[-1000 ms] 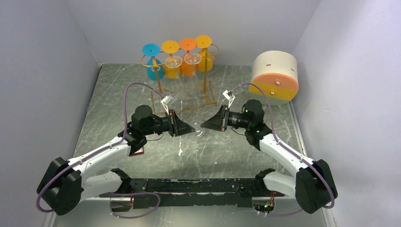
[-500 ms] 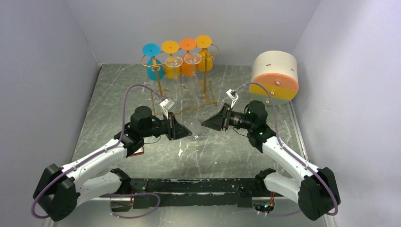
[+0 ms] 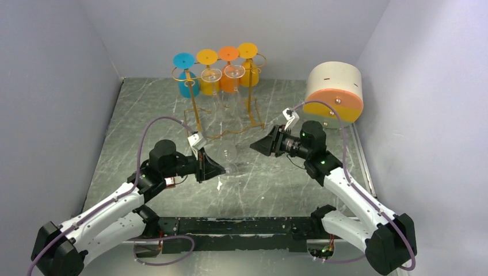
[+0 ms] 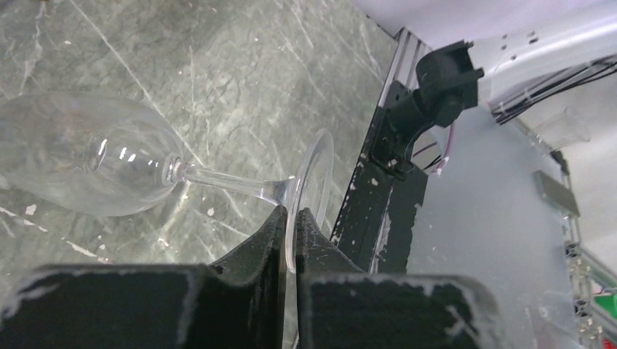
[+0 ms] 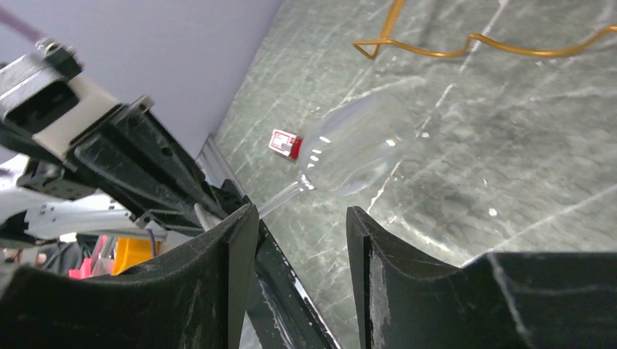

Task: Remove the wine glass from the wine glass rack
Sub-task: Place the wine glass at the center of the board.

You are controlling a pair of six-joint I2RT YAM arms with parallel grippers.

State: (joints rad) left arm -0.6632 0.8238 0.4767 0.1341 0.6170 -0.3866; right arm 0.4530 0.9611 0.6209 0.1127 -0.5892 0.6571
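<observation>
Clear wine glass (image 4: 87, 163) tipped sideways, gold wire rack (image 3: 196, 109) upright behind

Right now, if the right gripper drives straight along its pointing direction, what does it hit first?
Probably the bowl of the clear wine glass, held sideways by its foot in the left gripper; it shows straight ahead of the open right gripper. Depth is unclear.

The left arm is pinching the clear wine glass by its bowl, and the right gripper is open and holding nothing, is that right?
Not quite. The left gripper pinches the wine glass by the rim of its round foot, not its bowl, as the left wrist view shows. The right gripper is indeed open and empty.
</observation>
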